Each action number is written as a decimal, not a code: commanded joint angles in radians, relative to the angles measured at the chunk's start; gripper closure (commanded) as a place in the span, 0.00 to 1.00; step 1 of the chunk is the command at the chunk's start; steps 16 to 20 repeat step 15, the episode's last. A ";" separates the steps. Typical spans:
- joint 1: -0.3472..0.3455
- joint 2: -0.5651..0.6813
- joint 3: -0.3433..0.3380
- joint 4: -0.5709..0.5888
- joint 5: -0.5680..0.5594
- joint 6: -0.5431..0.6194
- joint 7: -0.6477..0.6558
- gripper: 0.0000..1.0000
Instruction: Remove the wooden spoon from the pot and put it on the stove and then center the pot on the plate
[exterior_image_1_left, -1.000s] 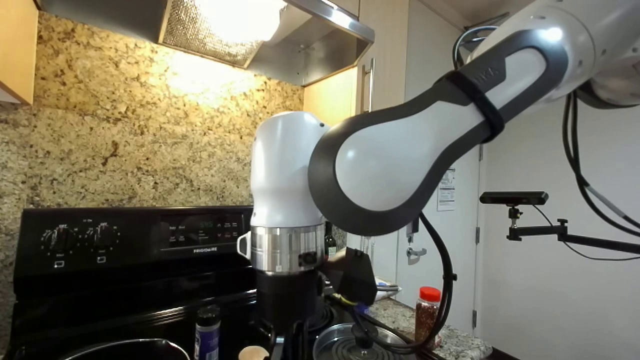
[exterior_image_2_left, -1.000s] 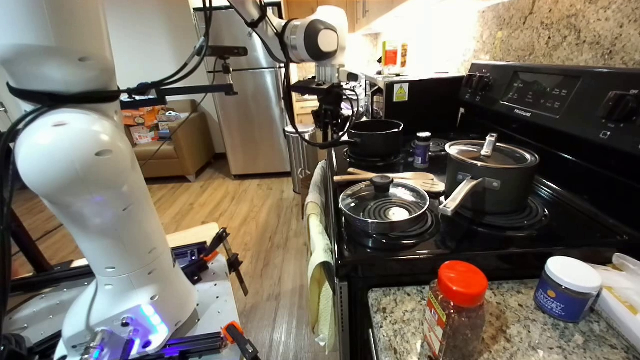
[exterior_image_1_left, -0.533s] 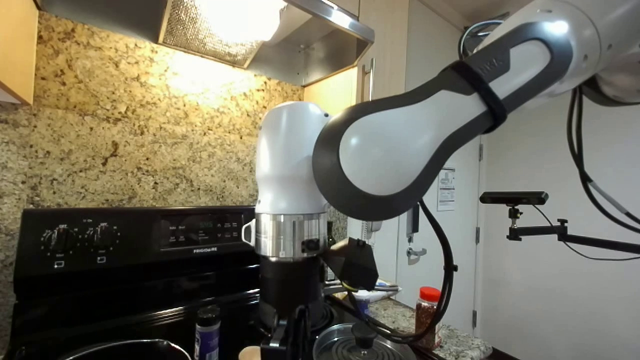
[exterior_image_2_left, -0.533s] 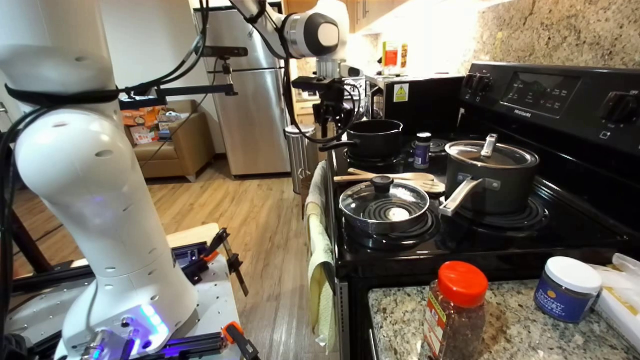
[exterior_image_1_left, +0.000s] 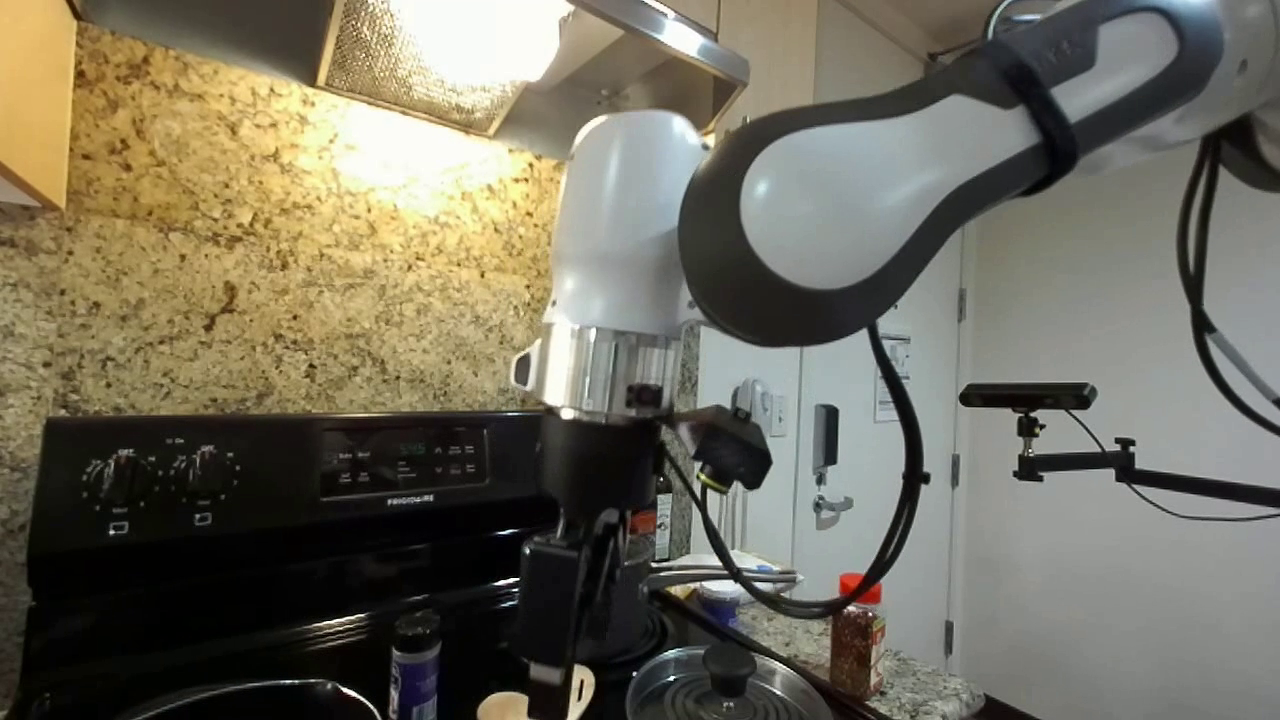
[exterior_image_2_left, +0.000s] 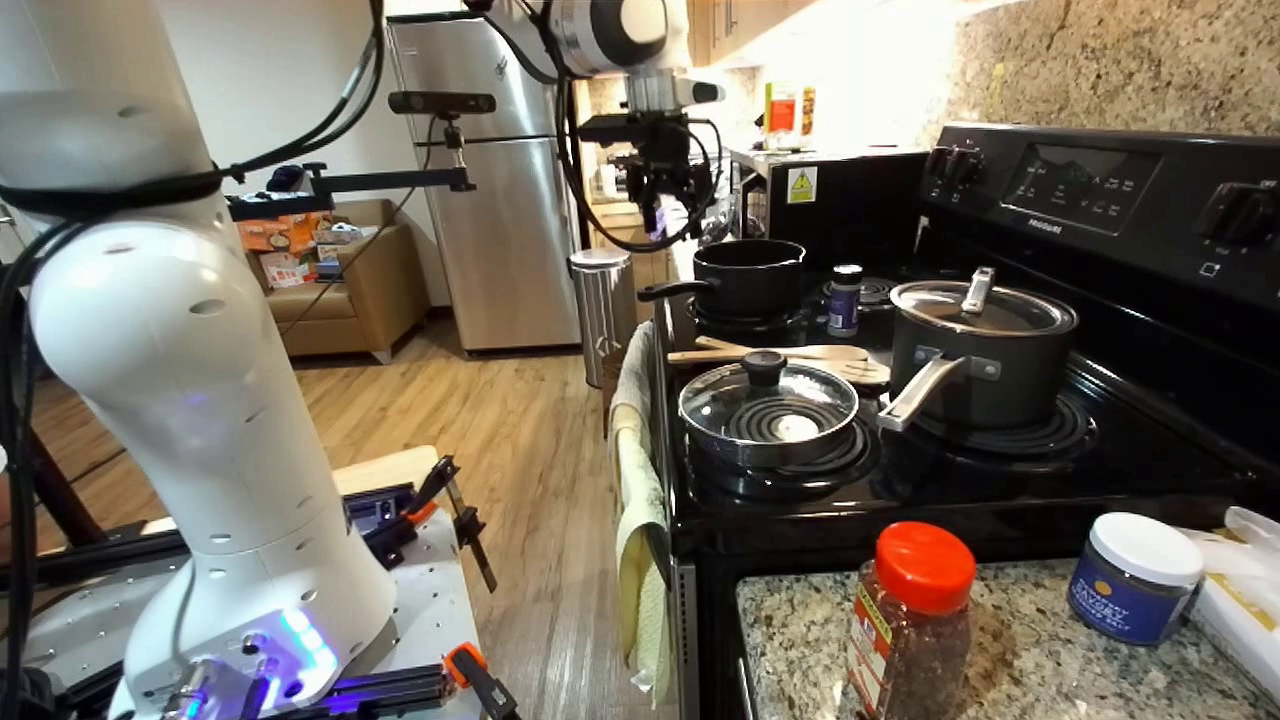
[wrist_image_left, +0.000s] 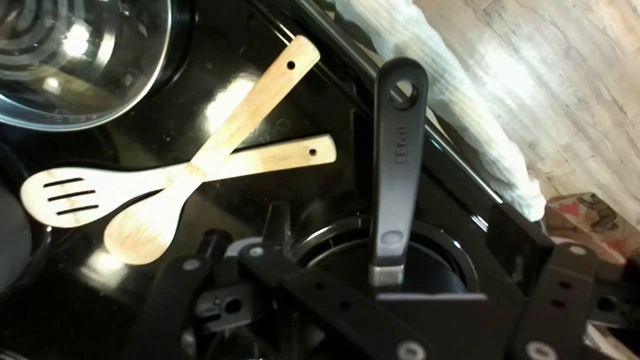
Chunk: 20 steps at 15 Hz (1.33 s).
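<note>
Moved since the earlier frame: my gripper (exterior_image_2_left: 672, 225), now higher, at upper centre in an exterior view; fingers apart, nothing between them. Spoon (wrist_image_left: 220, 142) lies crossed with the turner (wrist_image_left: 75, 192) on the stove (exterior_image_2_left: 1000, 488), left of centre in the wrist view, presumably parked to free the pot (exterior_image_2_left: 750, 285). Centring on the burner (wrist_image_left: 458, 245) remains, I judge; my own gripper hides the fit. Handle (wrist_image_left: 399, 175), right of centre, overhangs the stove's front edge by the towel (wrist_image_left: 460, 110). Bare stove separates it from spoon and turner; the bottle (exterior_image_2_left: 844, 305) near the pot may limit sliding.
</note>
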 joint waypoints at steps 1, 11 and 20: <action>-0.015 -0.193 0.010 -0.137 -0.064 0.051 0.152 0.00; -0.124 -0.714 0.017 -0.470 -0.004 -0.073 0.361 0.00; -0.149 -0.725 0.028 -0.465 0.010 -0.064 0.333 0.00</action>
